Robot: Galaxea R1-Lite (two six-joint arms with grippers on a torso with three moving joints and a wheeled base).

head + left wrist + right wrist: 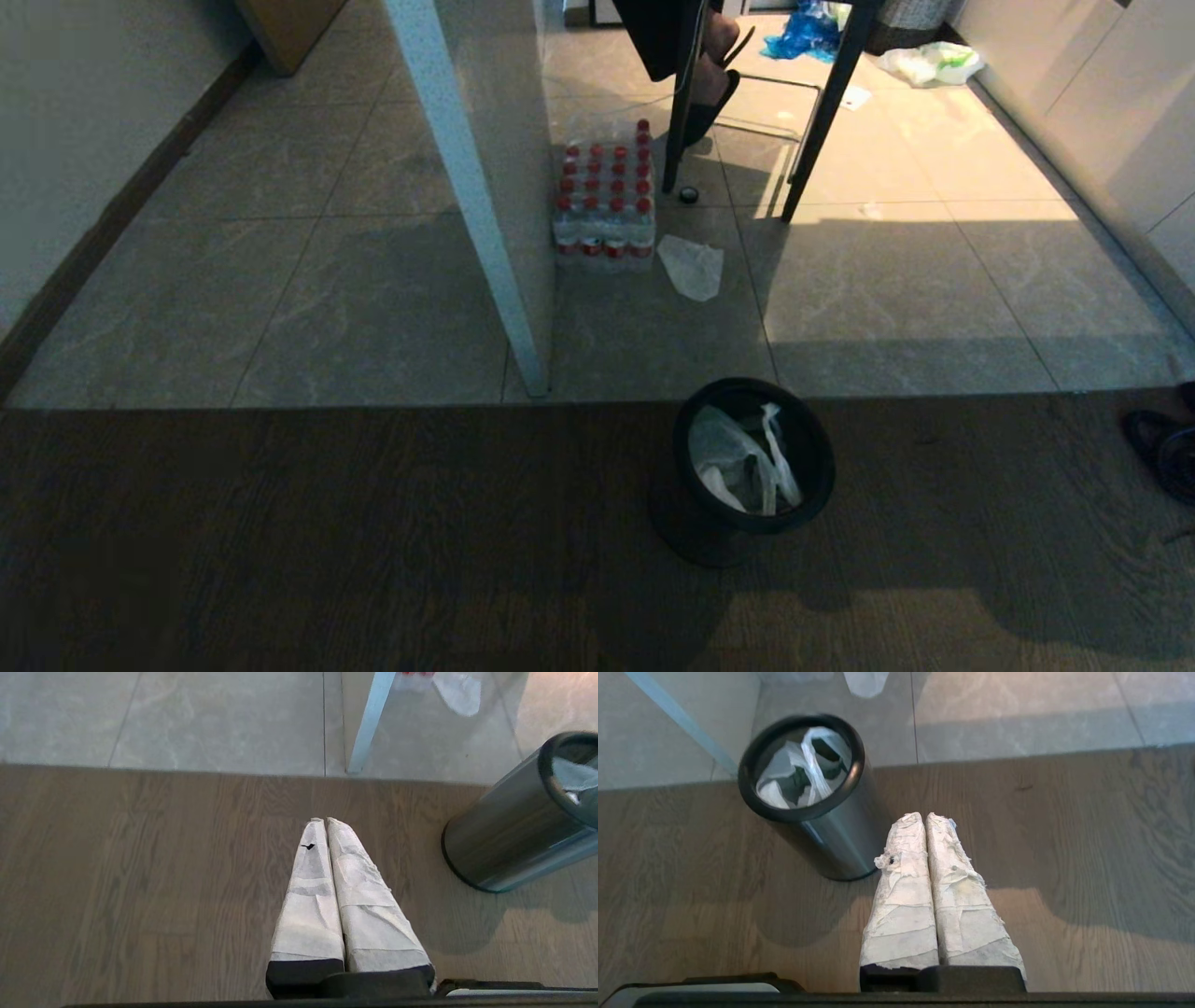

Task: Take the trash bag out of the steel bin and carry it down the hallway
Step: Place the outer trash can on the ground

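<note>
**Bag in the bin, both grippers empty**

My right gripper [923, 817] hangs over the wooden floor [1064, 858], its taped fingers pressed together on nothing. Just beside it to my left stands the steel bin [840, 835], the trash bag [808, 765] crumpled inside. My left gripper [324, 821], likewise clenched and empty, hangs farther from the bin.

steel bin [724, 523] on wood floor [280, 541]

Dim foreground, sunlit tiles [915, 271] beyond (long shadows), sharp focus throughout.
</note>
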